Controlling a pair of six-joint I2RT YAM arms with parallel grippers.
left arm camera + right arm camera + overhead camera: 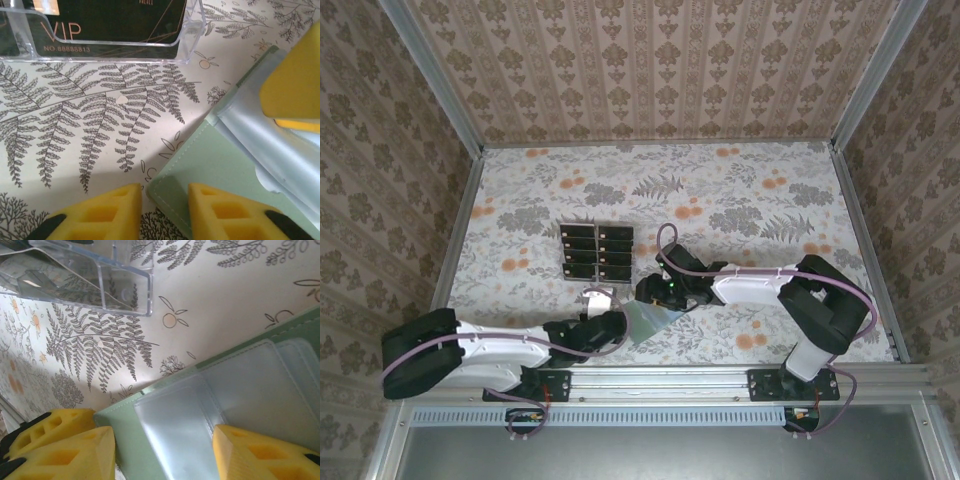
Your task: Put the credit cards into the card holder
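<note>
The sage-green card holder point(655, 320) lies opened on the table near the front edge, its clear inner sleeves point(200, 405) showing. My left gripper point(164, 189) stands open, narrowly, with the holder's corner point(170, 192) between its yellow fingers; the left finger is off the holder. My right gripper point(162, 430) is partly open and straddles the clear sleeve. One of its fingers point(295, 80) rests over the sleeve. Several black credit cards point(595, 250) stand in a clear tiered rack point(566, 262) behind the holder. One card point(110, 20) reads VIP.
The rack's clear front lip point(192, 35) is close beyond the left gripper, and its corner point(140, 290) is beyond the right one. Floral tablecloth point(750, 200) stretches to the back and right. Patterned walls enclose the table on three sides.
</note>
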